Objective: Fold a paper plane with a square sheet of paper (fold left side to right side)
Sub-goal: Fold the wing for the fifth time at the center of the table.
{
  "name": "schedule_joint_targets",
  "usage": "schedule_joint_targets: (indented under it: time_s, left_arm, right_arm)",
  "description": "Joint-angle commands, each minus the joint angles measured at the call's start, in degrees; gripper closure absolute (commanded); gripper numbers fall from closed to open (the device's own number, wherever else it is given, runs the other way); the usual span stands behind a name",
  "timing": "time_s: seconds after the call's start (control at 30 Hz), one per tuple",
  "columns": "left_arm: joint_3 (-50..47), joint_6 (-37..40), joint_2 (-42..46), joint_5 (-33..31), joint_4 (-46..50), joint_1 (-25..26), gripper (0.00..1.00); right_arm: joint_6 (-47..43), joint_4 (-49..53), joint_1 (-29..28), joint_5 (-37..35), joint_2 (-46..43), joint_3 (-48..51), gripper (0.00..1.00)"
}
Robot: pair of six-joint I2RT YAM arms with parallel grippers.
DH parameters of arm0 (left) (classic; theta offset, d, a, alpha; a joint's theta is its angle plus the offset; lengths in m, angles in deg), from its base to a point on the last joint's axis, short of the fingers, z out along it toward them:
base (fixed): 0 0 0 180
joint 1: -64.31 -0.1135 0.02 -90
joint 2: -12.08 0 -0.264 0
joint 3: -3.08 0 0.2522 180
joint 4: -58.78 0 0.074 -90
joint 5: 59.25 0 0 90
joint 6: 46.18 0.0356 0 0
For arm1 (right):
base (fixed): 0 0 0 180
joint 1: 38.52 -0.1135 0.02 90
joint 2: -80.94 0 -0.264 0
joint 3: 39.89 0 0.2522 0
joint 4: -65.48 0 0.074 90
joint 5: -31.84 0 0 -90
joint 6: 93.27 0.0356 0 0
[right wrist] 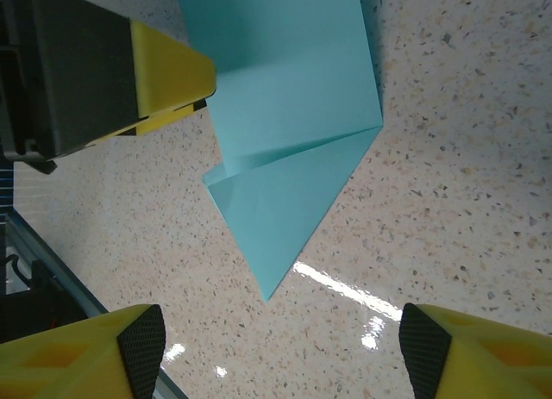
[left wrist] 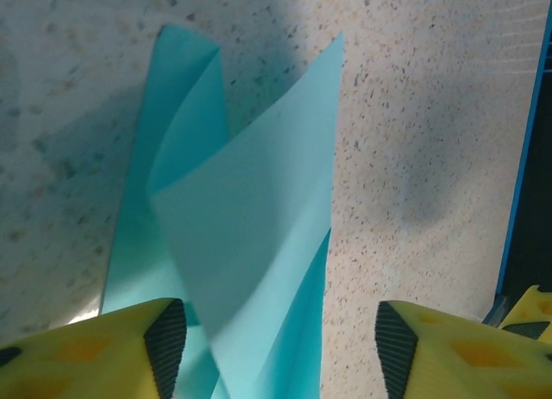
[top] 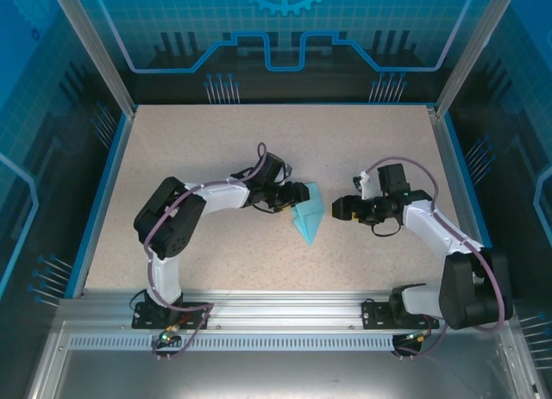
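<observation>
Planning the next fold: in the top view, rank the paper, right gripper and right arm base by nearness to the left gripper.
1. Paper, at the fingertips of the left gripper.
2. Right gripper, just past the paper, on its right.
3. Right arm base, at the near edge, right side.

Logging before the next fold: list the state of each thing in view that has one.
Sheet of paper: folded to a point, one flap raised, the rest lying flat.
Left hand: open around the raised flap, not clamped.
Right hand: open, holding nothing, apart from the paper.
</observation>
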Motion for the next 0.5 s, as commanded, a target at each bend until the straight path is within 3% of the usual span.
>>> schedule_joint_targets:
  time_s: [0.0, 0.27, 0.47]
  left_arm:
    - [2.62, 1.09, -2.35, 1.41, -0.26, 0.10, 0.48]
    - [1.96, 4.71, -2.65, 2.18, -1.79, 0.06, 0.86]
    - [-3.81, 7.25, 2.17, 6.54, -7.96, -0.97, 0.95]
  right_arm:
    - [0.15, -4.23, 1.72, 3.84, 1.31, 1.19, 0.27]
    - [0.07, -11.97, 2.91, 7.26, 4.58, 1.69, 0.29]
    - [-0.53, -18.62, 4.89, 12.74, 10.07, 0.36, 0.29]
